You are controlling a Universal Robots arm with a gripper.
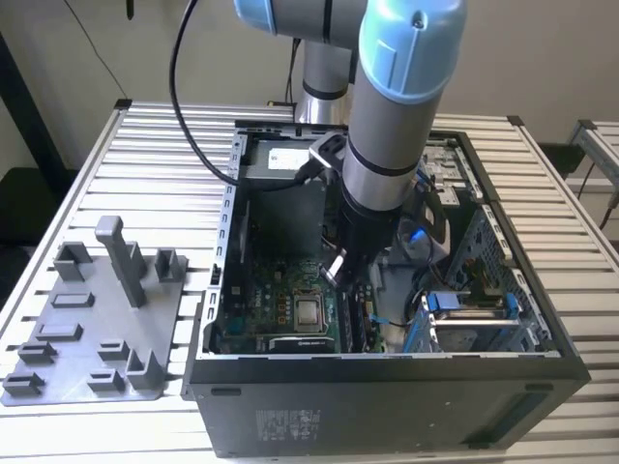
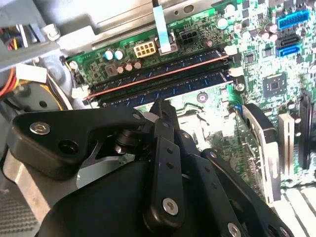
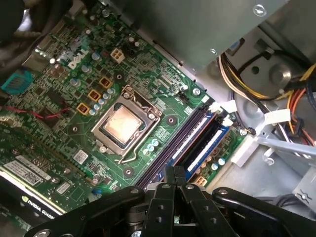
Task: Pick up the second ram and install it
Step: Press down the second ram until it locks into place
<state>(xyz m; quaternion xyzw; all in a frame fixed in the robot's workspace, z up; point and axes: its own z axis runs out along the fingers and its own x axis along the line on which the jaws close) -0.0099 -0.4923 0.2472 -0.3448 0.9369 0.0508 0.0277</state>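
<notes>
Silver-grey arm with pale blue joint caps, a black cable, and a black, seemingly screw-studded tool.

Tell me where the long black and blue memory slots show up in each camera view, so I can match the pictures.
Exterior view: long black and blue memory slots inside the open black computer case, on the exterior view's right of the silver square processor.
First wrist view: slots beside the processor.
Second wrist view: slots near a white plastic connector.
Shared landmark: the green motherboard under them.

Two RAM sticks, one processor
</notes>
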